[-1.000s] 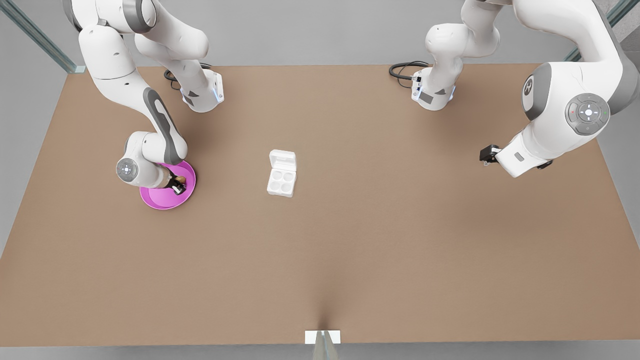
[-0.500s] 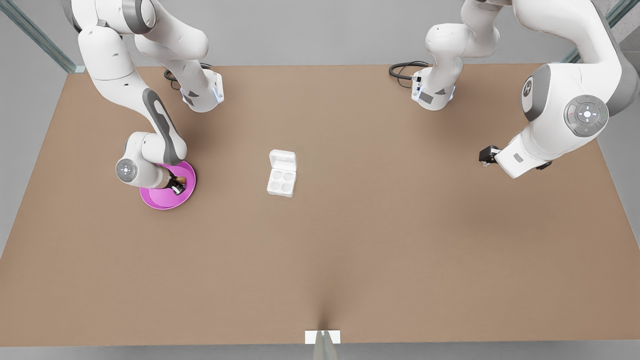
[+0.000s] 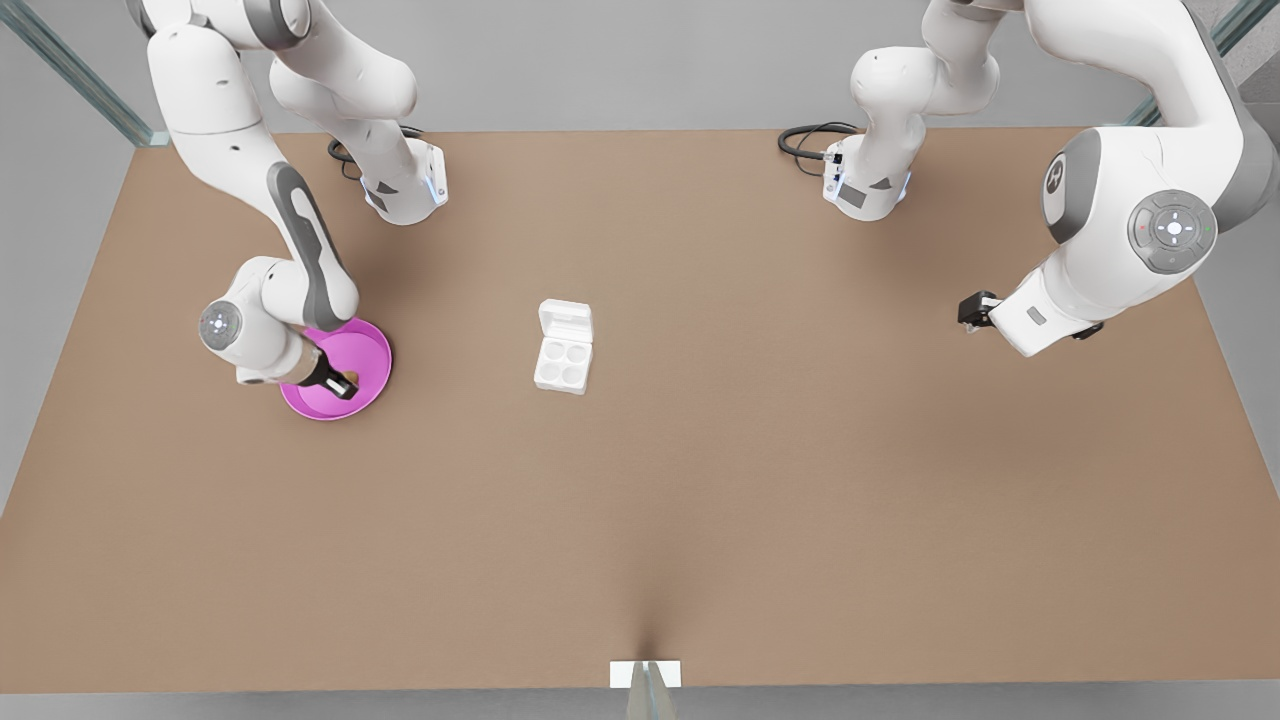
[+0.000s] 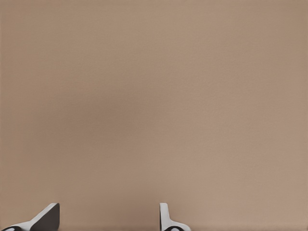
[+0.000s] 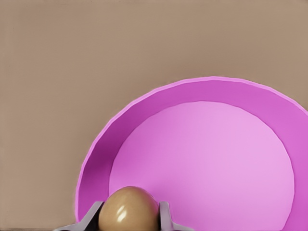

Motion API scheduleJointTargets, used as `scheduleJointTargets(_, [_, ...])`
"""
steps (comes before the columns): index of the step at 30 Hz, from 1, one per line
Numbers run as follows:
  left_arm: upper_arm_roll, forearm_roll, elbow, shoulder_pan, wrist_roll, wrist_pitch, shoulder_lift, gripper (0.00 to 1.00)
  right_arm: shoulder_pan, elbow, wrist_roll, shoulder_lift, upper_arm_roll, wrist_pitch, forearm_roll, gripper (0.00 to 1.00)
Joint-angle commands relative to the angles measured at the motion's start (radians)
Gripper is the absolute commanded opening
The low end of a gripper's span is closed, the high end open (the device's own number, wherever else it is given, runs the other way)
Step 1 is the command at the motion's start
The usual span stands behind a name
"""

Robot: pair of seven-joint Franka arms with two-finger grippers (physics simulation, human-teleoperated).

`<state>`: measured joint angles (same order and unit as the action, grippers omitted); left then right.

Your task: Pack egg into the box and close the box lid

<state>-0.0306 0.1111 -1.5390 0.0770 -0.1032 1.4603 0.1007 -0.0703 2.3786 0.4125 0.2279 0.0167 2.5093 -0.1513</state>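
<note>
The first step is partly done: the right gripper [image 5: 129,220] has its jaws clenched on the small tan-brown oval egg [image 5: 128,208], held between them above the round pink plate [image 5: 144,125]. Carrying, placing and closing remain. The small white four-cup box [image 3: 562,363] sits well apart on the brown worktop [image 3: 800,450], its white hinged box lid [image 3: 565,320] open. The left gripper [image 4: 108,219] waits, jaws released.

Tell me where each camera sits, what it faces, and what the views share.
Front view: high above, looking down on the table, both arms, the box.
Left wrist view: on the arm at front view's right, facing bare table; open left pincer waits.
Right wrist view: over the pink plate; right pincer grips the egg.
Shared with front: plate, table.
</note>
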Motion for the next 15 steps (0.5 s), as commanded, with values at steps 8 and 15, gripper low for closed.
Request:
scheduleJointTargets(8, [0.000,0.001,0.000,0.000,0.000,0.002,0.001,1.00,0.357,-0.139,0.267,0.047,0.003,-0.122,-0.208,0.58])
scheduleJointTargets(15, [0.000,-0.001,0.000,0.004,0.000,0.008,0.001,1.00,0.598,-0.302,0.328,0.173,0.003,-0.112,-0.412,0.58])
